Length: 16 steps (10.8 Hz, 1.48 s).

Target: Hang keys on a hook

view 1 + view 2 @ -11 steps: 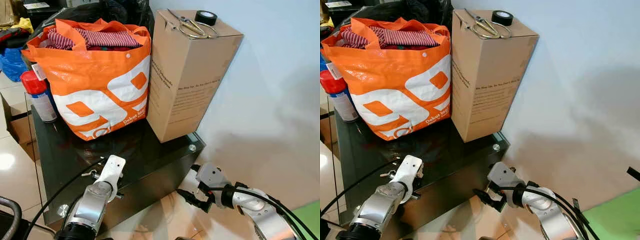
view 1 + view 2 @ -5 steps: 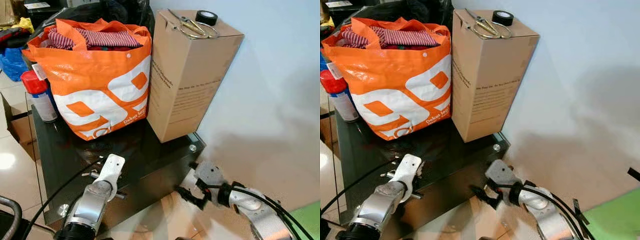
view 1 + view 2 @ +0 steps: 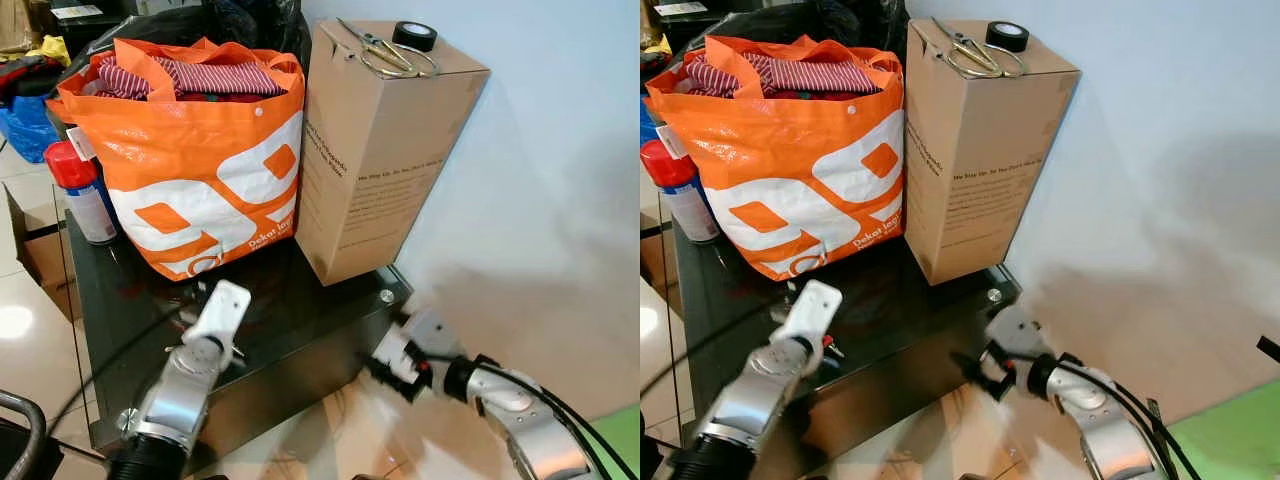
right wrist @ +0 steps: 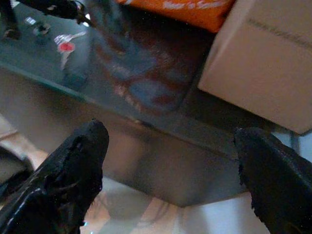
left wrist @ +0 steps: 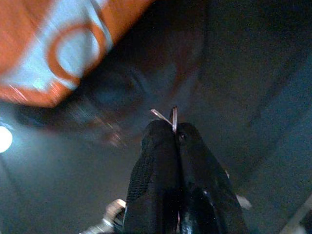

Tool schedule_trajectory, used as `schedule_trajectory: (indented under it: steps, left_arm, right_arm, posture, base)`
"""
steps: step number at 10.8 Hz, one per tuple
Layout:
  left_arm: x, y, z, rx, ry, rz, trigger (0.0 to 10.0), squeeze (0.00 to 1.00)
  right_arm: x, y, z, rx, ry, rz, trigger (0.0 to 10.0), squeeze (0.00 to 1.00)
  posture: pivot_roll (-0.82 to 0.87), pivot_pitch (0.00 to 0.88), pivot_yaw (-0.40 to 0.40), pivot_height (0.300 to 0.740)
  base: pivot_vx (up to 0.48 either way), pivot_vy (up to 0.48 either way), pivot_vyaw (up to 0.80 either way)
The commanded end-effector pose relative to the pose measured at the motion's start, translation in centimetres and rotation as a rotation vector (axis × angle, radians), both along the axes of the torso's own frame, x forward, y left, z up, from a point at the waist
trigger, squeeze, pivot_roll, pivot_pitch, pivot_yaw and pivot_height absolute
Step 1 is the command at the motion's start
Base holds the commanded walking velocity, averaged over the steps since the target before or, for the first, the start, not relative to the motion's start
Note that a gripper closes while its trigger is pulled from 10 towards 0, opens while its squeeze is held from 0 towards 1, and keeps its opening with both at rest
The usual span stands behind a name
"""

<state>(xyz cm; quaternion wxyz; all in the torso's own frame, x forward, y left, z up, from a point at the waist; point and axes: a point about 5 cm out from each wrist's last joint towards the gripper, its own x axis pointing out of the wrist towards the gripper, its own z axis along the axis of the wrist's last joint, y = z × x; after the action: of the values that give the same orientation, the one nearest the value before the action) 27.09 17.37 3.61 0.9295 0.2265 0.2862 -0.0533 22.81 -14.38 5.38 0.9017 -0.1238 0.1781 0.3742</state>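
The left gripper (image 5: 174,134) is pinching a thin metal hook with its 2 fingers pressed together, just above the dark glass table (image 3: 300,300). The right gripper (image 4: 170,161) is hanging wide open, holding nothing, beside the table's edge.

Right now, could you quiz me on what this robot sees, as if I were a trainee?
1. True or false: the left end effector is shut on a thin metal key ring.
2. What lies on top of the tall brown cardboard box? A) metal scissors and a black tape roll; B) a red-capped spray can; C) striped cloth.
3. Fill in: the right end effector, beside the dark glass table, has its fingers ___.
Key: 1 false; 2 A; 3 open.
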Motion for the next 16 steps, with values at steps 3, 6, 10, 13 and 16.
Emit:
schedule_trajectory:
  steps: [3,6,10,13,16]
  left_arm:
    - [1.2,0.2,2.4,0.112,-0.150,-0.048,0.0,0.00]
    - [1.4,1.4,2.6,0.313,-0.165,-0.082,0.0,0.00]
    - [1.8,1.6,3.3,0.474,-0.202,-0.152,0.0,0.00]
    - [2.2,0.3,4.2,0.344,-0.281,-0.168,0.0,0.00]
    - [1.8,-1.6,7.5,-0.304,-0.460,-0.191,0.0,0.00]
  right_arm:
    - [1.1,-0.5,1.2,0.125,-0.044,-0.121,10.0,0.00]
    - [1.1,-0.4,1.3,0.189,-0.038,-0.153,10.0,0.00]
    - [1.7,-0.7,1.5,0.241,-0.033,-0.182,10.0,0.00]
    - [1.5,-0.9,1.7,0.247,-0.055,-0.214,10.0,0.00]
    - [1.7,-1.3,2.7,0.216,-0.169,-0.324,10.0,0.00]
  posture:
    - [-0.10,0.000,-0.099,0.740]
    - [-0.10,0.000,-0.089,0.740]
    - [-0.09,0.000,-0.077,0.740]
    - [-0.09,0.000,-0.076,0.740]
    - [-0.08,0.000,-0.075,0.740]
  base:
    - [0.000,0.000,0.00]
    - [0.000,0.000,0.00]
    - [0.000,0.000,0.00]
    - [0.000,0.000,0.00]
    - [0.000,0.000,0.00]
